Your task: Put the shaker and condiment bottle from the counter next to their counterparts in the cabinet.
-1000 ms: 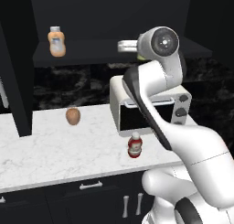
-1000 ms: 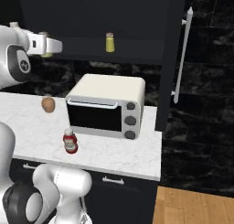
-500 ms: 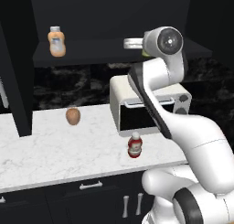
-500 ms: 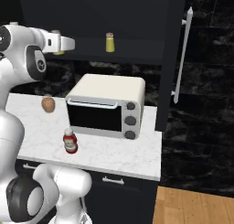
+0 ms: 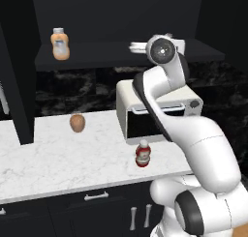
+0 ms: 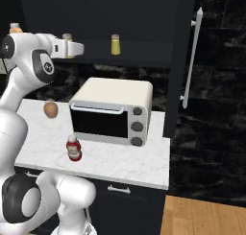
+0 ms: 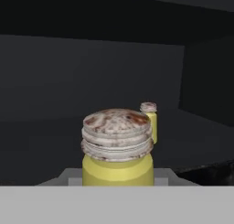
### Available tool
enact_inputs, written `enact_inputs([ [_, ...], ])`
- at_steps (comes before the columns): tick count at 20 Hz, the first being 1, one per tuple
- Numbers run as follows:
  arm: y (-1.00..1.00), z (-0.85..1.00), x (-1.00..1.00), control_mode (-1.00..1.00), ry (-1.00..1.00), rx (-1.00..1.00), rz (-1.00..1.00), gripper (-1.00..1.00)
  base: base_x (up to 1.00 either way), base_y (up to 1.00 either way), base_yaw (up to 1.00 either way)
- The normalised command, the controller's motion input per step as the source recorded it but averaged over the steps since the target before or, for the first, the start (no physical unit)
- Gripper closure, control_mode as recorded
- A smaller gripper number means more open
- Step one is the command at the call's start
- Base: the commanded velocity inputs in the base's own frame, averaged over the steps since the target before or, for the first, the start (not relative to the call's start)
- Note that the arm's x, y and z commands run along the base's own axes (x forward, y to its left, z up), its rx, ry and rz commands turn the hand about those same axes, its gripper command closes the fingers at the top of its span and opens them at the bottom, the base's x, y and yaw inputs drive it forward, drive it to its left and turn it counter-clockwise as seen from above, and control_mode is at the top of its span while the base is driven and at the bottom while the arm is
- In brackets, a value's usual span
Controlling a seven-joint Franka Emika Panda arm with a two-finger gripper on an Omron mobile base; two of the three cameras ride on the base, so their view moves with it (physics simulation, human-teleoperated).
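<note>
Our arm reaches level into the black cabinet (image 6: 144, 18), gripper (image 6: 72, 49) pinching the shaker (image 7: 117, 147) above the shelf, near its twin (image 6: 115, 44); the condiment bottle (image 5: 142, 154) stands on the marble counter (image 5: 58, 163).

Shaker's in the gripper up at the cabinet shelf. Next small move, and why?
Probably ease the held shaker forward toward the second shaker and set it down beside it. The gripper is shut on the shaker at the cabinet shelf, but the look-alike stands farther in. The red condiment bottle on the counter comes after that.
</note>
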Motion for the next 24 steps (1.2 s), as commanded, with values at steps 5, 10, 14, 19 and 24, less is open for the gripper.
enact_inputs([
  [5, -0.13, 0.0, 0.46, -1.0, 0.0, 0.0, -0.09, 1.0, 0.0, 0.0, 0.0],
  [10, -0.21, 0.0, 0.45, -1.0, 0.0, 0.0, -0.09, 1.0, 0.0, 0.0, 0.0],
  [14, -0.21, -0.04, 0.36, -1.0, 0.0, 0.0, -0.1, 1.0, 0.0, 0.0, 0.0],
  [19, -0.12, -0.18, 0.3, -1.0, 0.0, 0.0, -0.08, 1.0, 0.0, 0.0, 0.0],
  [24, 0.0, -0.19, 0.33, -1.0, 0.0, 0.0, -0.03, 1.0, 0.0, 0.0, 0.0],
])
